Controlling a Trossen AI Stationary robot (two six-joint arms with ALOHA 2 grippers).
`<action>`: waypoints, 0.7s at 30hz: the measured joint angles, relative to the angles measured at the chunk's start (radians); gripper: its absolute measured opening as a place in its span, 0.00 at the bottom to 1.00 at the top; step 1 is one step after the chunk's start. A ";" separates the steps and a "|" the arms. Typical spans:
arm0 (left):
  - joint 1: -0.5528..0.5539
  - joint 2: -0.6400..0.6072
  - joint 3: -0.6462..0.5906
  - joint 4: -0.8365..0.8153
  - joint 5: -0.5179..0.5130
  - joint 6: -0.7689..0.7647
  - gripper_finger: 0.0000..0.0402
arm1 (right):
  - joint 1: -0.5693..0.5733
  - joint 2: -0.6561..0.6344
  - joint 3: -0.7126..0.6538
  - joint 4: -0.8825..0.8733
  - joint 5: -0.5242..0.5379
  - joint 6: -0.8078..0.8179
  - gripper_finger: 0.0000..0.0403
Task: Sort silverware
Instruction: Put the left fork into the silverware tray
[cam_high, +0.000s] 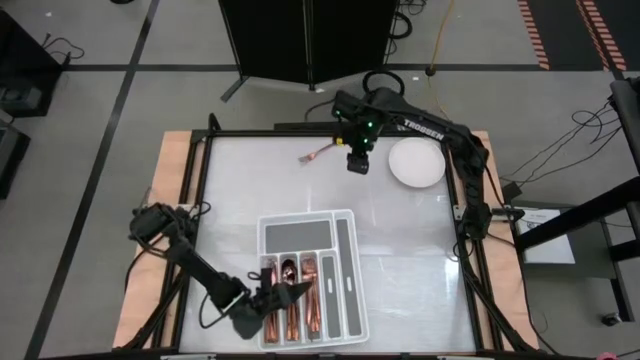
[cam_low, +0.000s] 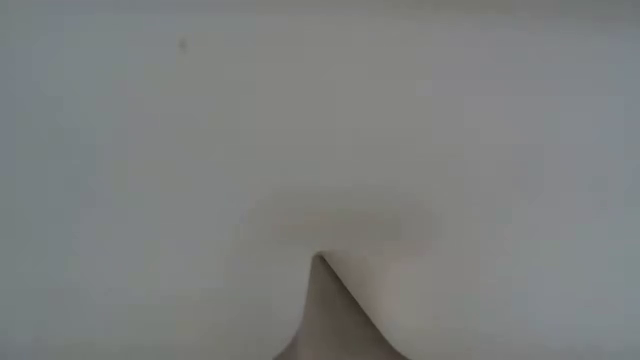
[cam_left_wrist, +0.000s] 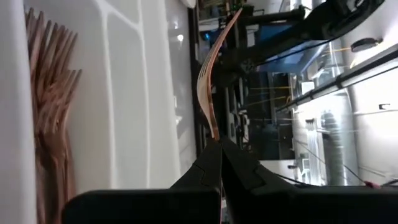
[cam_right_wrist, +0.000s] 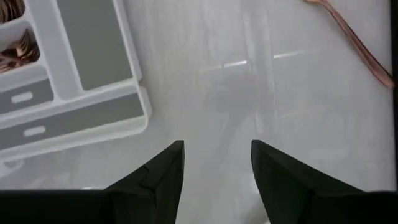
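A white divided tray (cam_high: 345, 262) sits at the table's near middle, with several copper pieces of silverware (cam_high: 288, 300) lying in its left slots. My left gripper (cam_high: 288, 293) hovers over those slots, shut on a copper fork (cam_left_wrist: 208, 81). More forks (cam_left_wrist: 53, 93) lie in the slot beside it. One loose copper piece (cam_high: 318, 153) lies flat on the table at the far middle. My right gripper (cam_high: 357, 163) hangs open above the table just right of that piece (cam_right_wrist: 354, 37), with only bare table between its fingers (cam_right_wrist: 161, 171). My left gripper pinches the fork's slim handle (cam_left_wrist: 214, 134) between its two shut fingertips. The fork runs on in line with the fingers, tines (cam_left_wrist: 214, 56) away from the gripper, nearly level. It is lifted clear above the tray.
A round white plate (cam_high: 415, 162) stands at the far right, close to my right gripper. The tray's long right slot (cam_high: 348, 275) and wide far slot (cam_high: 297, 236) show grey bottoms. Black frame rails (cam_high: 465, 215) edge the table. The low view shows a blank white surface with a dark pointed wedge at the bottom middle.
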 joint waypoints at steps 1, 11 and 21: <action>-0.008 0.000 0.012 -0.011 -0.014 0.007 0.00 | 0.005 -0.007 -0.019 0.019 0.000 0.001 0.44; -0.027 -0.003 0.202 -0.483 0.028 -0.127 0.00 | 0.046 -0.100 -0.237 0.136 0.001 0.033 0.44; -0.001 0.071 0.262 -0.673 0.129 -0.426 0.00 | 0.062 -0.290 -0.440 0.207 0.001 0.053 0.44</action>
